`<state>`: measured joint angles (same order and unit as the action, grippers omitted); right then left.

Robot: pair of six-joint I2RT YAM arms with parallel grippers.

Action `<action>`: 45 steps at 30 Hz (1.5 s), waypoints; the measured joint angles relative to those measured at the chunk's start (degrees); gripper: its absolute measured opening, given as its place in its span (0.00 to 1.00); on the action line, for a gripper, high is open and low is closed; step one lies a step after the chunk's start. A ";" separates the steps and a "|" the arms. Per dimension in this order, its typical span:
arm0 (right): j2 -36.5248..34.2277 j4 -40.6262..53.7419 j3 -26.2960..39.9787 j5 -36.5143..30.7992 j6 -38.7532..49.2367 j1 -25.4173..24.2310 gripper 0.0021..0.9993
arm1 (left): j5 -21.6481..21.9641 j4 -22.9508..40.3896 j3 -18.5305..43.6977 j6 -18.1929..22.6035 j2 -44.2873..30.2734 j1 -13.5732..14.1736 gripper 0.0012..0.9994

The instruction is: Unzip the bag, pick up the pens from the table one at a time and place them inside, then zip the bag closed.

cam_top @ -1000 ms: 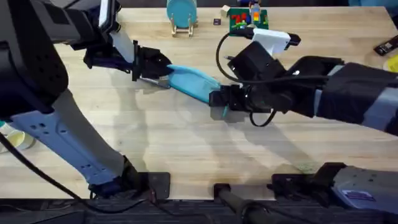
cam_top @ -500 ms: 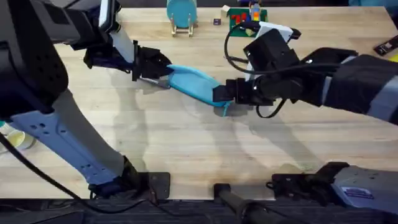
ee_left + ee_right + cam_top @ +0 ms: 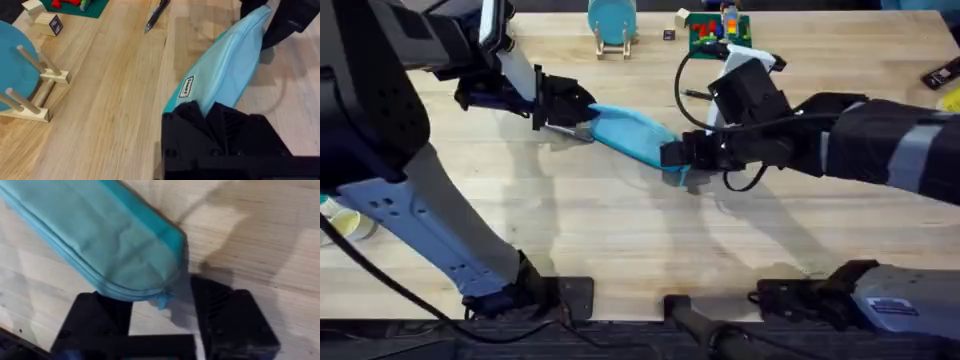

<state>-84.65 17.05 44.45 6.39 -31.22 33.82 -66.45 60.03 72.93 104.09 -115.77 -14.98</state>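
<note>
The light turquoise bag (image 3: pixel 630 135) lies slanted across the middle of the table (image 3: pixel 620 230). My left gripper (image 3: pixel 575 120) is shut on its far-left end; in the left wrist view the black fingers (image 3: pixel 212 112) pinch the fabric of the bag (image 3: pixel 225 75). My right gripper (image 3: pixel 672 160) sits at the bag's other end. In the right wrist view it (image 3: pixel 160 325) is open, with the bag's tip and small zipper pull tab (image 3: pixel 162 300) between its two fingers. One dark slim pen (image 3: pixel 157 10) lies on the wood beyond the bag.
A round teal disc on a wooden stand (image 3: pixel 611 20) stands at the back edge, next to a green mat with coloured blocks (image 3: pixel 717 30). A small wooden cube (image 3: pixel 50 22) lies near the stand. A black object (image 3: pixel 940 72) sits at the far right edge.
The right arm's wrist has swung toward the back of the table while its gripper stayed at the bag's right end. The left arm and the bag have held still.
</note>
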 joint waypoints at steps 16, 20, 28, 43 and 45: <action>-0.24 0.56 -0.15 2.86 -0.01 0.02 0.19 | 0.01 -0.02 0.00 0.00 0.00 0.00 0.04; -0.23 0.71 -0.15 3.26 0.01 0.02 0.06 | 0.03 0.00 0.00 0.00 0.00 0.02 0.04; -0.23 1.26 -0.37 2.65 0.00 0.00 0.03 | 0.03 -0.02 0.00 0.00 0.00 0.00 0.04; -0.23 10.29 3.28 1.95 1.02 -0.31 0.03 | 0.03 -0.07 0.00 0.00 0.00 0.00 0.04; -0.23 13.06 5.16 1.79 1.56 -0.31 0.03 | 0.03 -0.25 0.00 0.00 0.00 0.00 0.04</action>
<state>-84.88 30.11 49.60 8.19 -29.65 33.52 -66.41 59.78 72.93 104.09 -115.77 -14.98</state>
